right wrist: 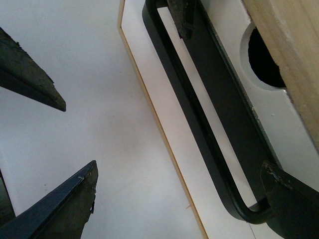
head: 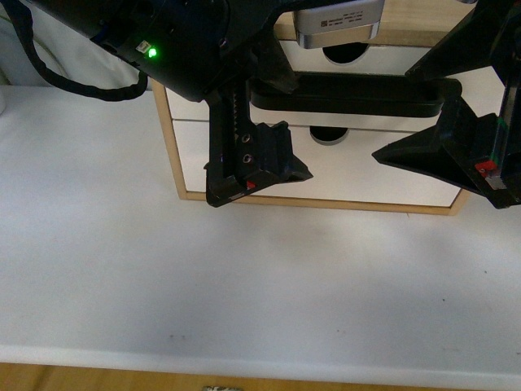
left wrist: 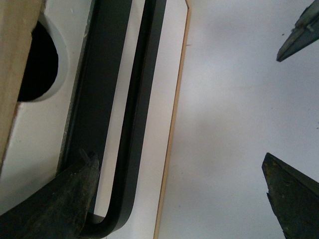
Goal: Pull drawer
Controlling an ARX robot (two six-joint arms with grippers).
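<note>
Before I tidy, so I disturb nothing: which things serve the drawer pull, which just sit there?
Job: white-fronted wooden drawer; its long black bar handle; left gripper; right gripper.
Lying about: lower handleless white drawer front.

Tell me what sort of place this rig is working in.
Likely a lab test bench, not a home: a small wooden drawer unit stands on a plain white table, with a black cable trailing nearby.

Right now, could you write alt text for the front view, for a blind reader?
The left claw and right claw, both open, reach around the ends of the black bar handle on a white drawer with a semicircular notch. The wood-framed cabinet stands on a white table; a green light glows on the left arm.
</note>
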